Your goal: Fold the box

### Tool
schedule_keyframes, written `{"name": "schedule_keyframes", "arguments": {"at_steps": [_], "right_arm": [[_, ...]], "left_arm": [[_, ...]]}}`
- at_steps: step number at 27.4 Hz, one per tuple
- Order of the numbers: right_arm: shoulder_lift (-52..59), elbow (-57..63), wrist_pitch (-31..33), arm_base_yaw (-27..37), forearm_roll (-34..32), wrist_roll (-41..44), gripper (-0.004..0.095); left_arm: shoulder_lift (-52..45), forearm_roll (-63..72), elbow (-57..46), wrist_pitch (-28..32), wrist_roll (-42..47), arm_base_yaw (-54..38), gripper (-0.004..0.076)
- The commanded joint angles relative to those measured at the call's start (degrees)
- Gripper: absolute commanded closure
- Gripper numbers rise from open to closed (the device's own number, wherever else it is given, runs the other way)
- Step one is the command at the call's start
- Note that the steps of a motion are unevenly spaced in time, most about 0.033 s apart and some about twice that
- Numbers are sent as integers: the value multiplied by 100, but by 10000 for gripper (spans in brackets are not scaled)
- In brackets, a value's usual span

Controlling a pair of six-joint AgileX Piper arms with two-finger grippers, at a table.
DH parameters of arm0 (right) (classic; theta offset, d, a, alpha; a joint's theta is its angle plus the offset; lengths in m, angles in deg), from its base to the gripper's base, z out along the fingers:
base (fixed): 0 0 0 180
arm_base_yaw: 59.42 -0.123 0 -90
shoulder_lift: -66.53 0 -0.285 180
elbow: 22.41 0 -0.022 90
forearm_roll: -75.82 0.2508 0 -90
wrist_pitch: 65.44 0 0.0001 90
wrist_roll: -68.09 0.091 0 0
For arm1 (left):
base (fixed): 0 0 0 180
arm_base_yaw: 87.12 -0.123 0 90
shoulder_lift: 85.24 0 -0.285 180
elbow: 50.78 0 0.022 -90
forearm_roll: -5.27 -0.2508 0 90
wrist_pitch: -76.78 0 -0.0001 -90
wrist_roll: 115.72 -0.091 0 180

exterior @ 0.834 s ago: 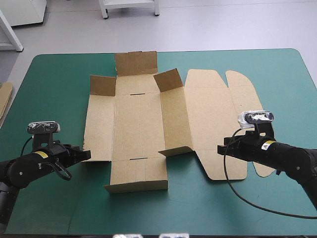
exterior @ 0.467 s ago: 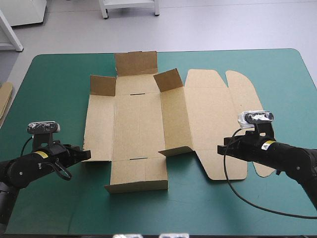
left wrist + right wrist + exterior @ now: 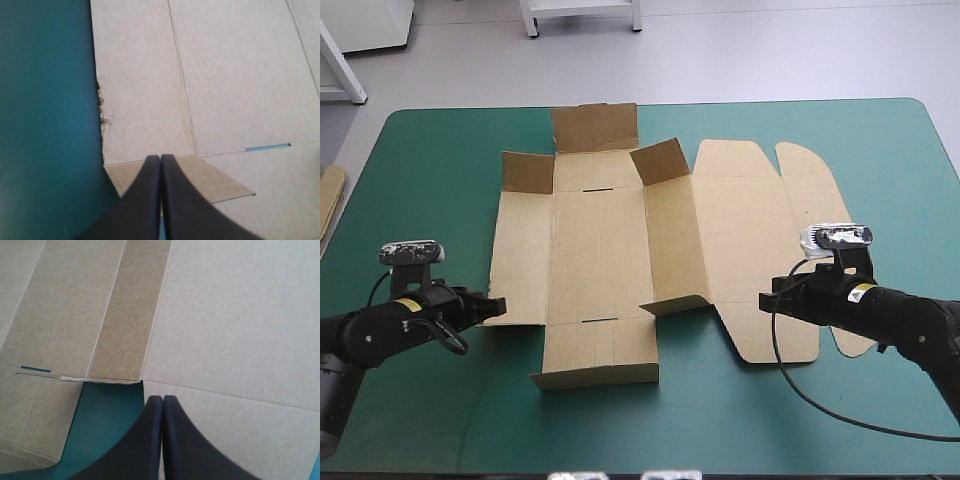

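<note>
Lying in the middle of the teal-green tabletop point(image 3: 440, 160), the brown box point(image 3: 600, 260) is a matte, scored sheet of board: far flaps and one inner wall tilted up, slotted floor and round-cornered lid flat, left edge slightly frayed. Since just before, only the left end effector point(image 3: 498, 308) has crept nearer its near-left corner, closed to a point and holding nothing. The right end effector point(image 3: 767, 298), likewise closed and empty, has not shifted above the lid's near part. Folding, I judge, has barely begun.
</note>
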Motion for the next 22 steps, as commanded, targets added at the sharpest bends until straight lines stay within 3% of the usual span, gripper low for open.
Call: {"name": "schedule_keyframes", "arguments": {"at_steps": [1, 7, 18, 22], "right_arm": [[55, -186, -264, 35, 147, -75, 908], [55, -186, -264, 35, 147, -75, 908], [55, -186, -198, 35, 147, -75, 908], [55, -186, -186, 35, 147, -75, 908]], "left_arm": [[426, 378, 318, 320, -92, -102, 732], [1336, 1769, 1033, -55, -1396, -602, 732], [3172, 4091, 2287, -2504, -3148, -2260, 732], [3866, 4748, 2353, -2817, -3603, -2881, 715]]}}
